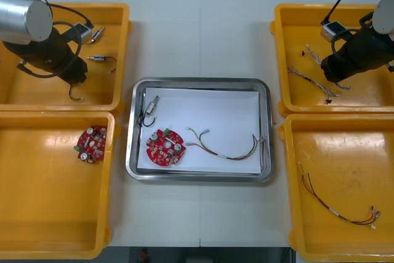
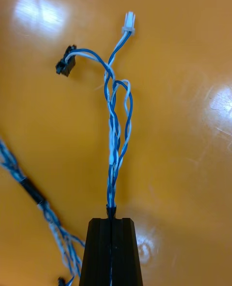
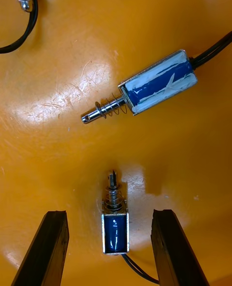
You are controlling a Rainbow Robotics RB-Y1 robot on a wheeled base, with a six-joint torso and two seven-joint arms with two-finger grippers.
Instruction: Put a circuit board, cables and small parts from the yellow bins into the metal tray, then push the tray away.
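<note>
Bright, even light comes down from overhead onto the counter (image 1: 200, 29), so the shadows here are soft and short. The metal tray (image 1: 200, 82) gleams along its rim. The yellow bins (image 1: 55, 214) show pale glare patches on their glossy floors. In the right wrist view two patches flank the blue and white cable (image 2: 113, 136). In the left wrist view one lies beside the small metal part (image 3: 116, 223), which casts a small dark shadow.
</note>
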